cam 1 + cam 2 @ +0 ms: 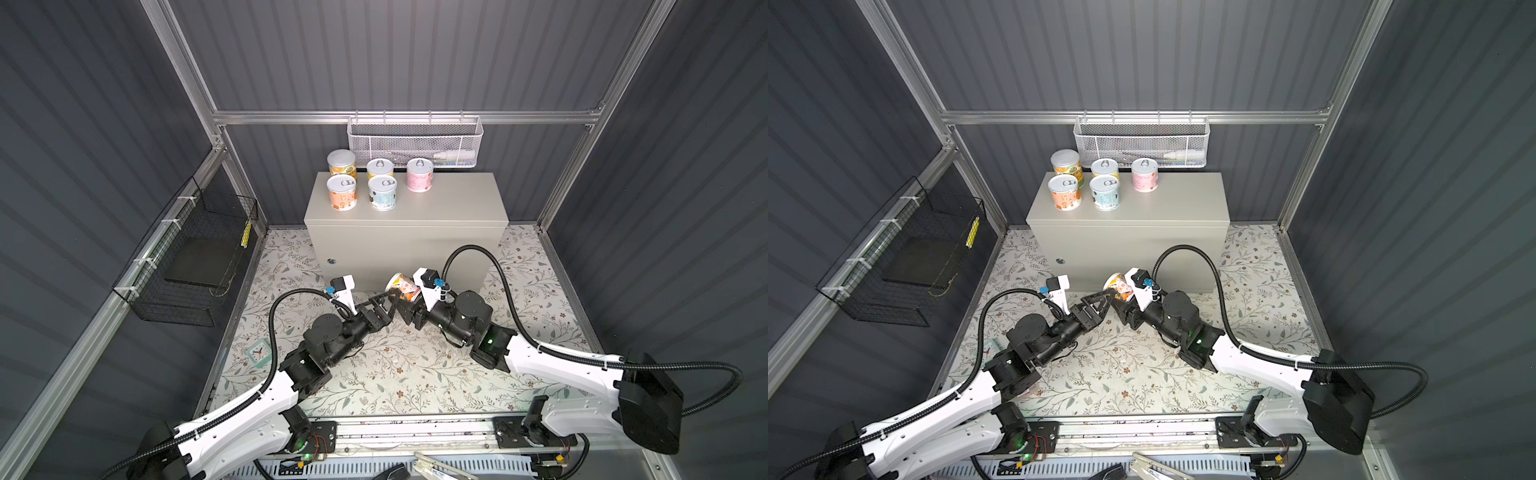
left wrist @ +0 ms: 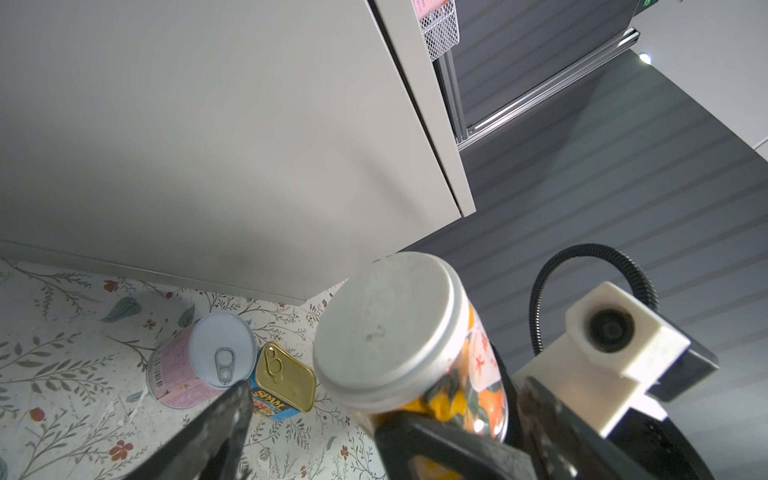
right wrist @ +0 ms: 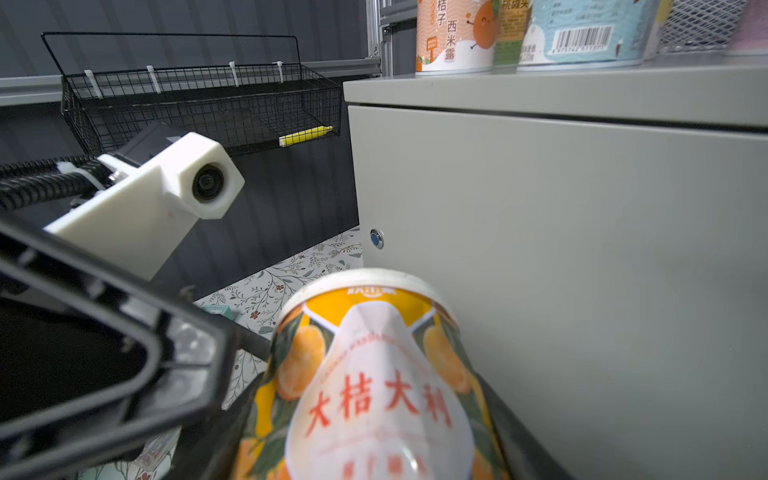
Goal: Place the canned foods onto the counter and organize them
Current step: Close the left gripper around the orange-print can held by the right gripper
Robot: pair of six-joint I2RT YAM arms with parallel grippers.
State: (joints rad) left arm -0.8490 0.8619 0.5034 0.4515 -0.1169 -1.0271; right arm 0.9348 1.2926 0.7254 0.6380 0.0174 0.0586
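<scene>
While the right gripper (image 1: pixel 409 296) clamps the orange can (image 1: pixel 398 285) around its body, tilted with its white end toward the left arm, that can hangs low in front of the counter (image 1: pixel 436 208), above the mat (image 1: pixel 395 374). Left gripper (image 1: pixel 384 298) sits right beside it, jaws spread wide and empty; whether a finger (image 3: pixel 124 291) touches the label I can't tell. Up on the counter's left end five stand upright: plain-top can (image 1: pixel 341 163), yellow can (image 1: pixel 380 167) and rose can (image 1: pixel 419 174) at the back, peach can (image 1: pixel 341 192) and blue can (image 1: pixel 382 193) in front. Down on the mat by the counter's foot sit a pink can (image 2: pixel 195 361) and, just beside it, a gold tin (image 2: pixel 284 374).
</scene>
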